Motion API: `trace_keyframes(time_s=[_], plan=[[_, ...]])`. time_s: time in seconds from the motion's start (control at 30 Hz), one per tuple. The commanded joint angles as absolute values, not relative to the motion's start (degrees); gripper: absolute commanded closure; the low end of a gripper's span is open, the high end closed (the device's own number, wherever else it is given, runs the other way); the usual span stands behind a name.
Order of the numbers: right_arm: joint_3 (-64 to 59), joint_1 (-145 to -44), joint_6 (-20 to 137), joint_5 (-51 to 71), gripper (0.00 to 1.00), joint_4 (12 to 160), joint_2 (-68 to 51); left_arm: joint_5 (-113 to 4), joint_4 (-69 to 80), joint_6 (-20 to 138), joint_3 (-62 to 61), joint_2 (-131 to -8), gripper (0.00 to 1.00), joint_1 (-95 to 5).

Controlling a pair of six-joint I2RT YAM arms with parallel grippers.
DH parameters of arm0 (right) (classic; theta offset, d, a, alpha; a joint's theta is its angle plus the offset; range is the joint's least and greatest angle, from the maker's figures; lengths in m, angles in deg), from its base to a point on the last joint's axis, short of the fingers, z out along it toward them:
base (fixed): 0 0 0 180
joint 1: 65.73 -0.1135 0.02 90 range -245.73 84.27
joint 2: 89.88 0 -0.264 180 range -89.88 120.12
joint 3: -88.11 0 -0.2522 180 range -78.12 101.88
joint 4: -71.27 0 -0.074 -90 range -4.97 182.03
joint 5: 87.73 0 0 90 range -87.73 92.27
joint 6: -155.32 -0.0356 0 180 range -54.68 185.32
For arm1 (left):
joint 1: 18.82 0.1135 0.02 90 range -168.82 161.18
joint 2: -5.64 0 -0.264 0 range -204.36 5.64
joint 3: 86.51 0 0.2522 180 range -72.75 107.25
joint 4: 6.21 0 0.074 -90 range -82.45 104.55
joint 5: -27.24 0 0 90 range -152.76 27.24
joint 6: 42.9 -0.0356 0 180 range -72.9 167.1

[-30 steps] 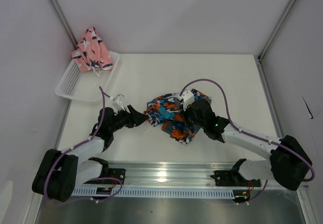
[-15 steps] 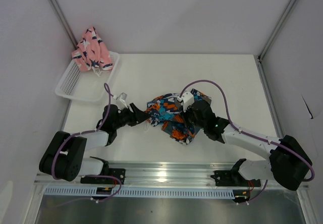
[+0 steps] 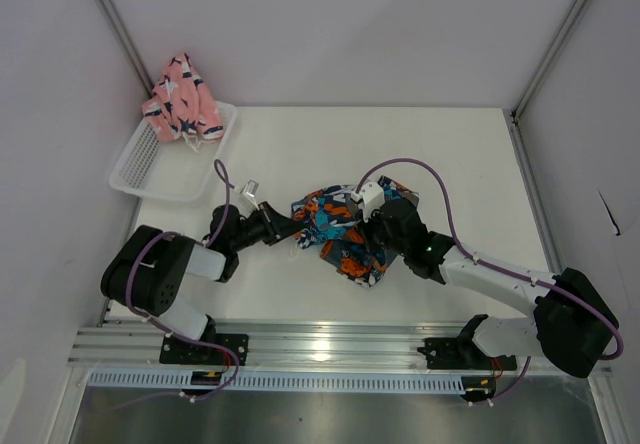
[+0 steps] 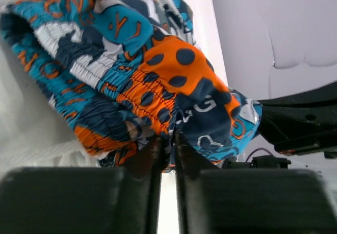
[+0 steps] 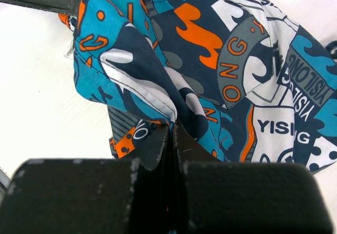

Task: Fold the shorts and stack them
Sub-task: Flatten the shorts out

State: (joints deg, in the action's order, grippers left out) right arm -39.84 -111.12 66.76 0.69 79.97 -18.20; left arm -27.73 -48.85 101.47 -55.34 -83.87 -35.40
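Note:
The printed shorts (image 3: 338, 226) lie crumpled in the middle of the table, blue, orange, white and grey. My left gripper (image 3: 287, 227) lies low at their left edge, its jaws closed to a narrow slit on a fold of the elastic waistband (image 4: 152, 94); the left wrist view shows the left gripper (image 4: 168, 139) with cloth between its tips. From the right, my right gripper (image 3: 368, 232) is shut on a fold of the same shorts (image 5: 221, 60), as the right gripper (image 5: 172, 128) shows in its wrist view. The pink shorts (image 3: 181, 100) sit bunched at the back left.
A white mesh basket (image 3: 146, 166) stands at the back left, the pink shorts piled on its far end against the wall. Walls close in the table on the left, back and right. The right arm's black body (image 4: 300, 123) shows at the right edge of the printed shorts.
My left gripper has slid right onto the printed shorts' edge and its jaws have closed from wide to a narrow slit on the cloth. The left arm has folded back. The right arm holds still.

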Motion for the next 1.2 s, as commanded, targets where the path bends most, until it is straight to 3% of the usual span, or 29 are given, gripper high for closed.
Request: trace_keyframes(time_s=[0.0,0.03,0.3,0.5,0.6,0.63,0.73,0.8,1.17], plan=[[-39.98,-110.73,66.20,1.39,1.00,77.39,-18.77,-25.14,-58.63,103.53,-54.20,-84.09,0.88,-35.78],[-39.98,-110.73,66.20,1.39,1.00,77.39,-18.77,-25.14,-58.72,103.62,-54.20,-83.74,1.00,-35.78],[-39.11,-110.03,65.59,0.43,1.00,79.13,-19.39,-26.10,-49.34,101.69,-54.47,-73.49,1.00,-35.08],[-34.45,-110.38,65.59,-0.54,1.00,84.15,-17.55,-30.93,-17.36,92.12,-43.77,-58.63,1.00,-33.85],[-33.74,-110.64,64.27,-0.19,0.89,84.42,-17.37,-35.41,-3.20,87.98,-37.17,-51.50,1.00,-32.89],[-33.74,-110.73,64.01,0.25,0.74,84.51,-17.45,-36.03,2.31,86.41,-35.67,-50.01,1.00,-31.93],[-34.09,-111.26,63.66,0.43,0.47,84.68,-17.89,-35.87,8.93,85.95,-31.01,-49.38,1.00,-29.99],[-35.14,-111.52,63.13,0.86,0.38,84.51,-18.68,-33.68,9.22,86.56,-29.86,-49.02,1.00,-28.06],[-42.00,-114.60,59.26,4.29,0.35,81.00,-22.38,-31.82,11.94,85.95,-26.43,-48.67,1.00,-24.98]])
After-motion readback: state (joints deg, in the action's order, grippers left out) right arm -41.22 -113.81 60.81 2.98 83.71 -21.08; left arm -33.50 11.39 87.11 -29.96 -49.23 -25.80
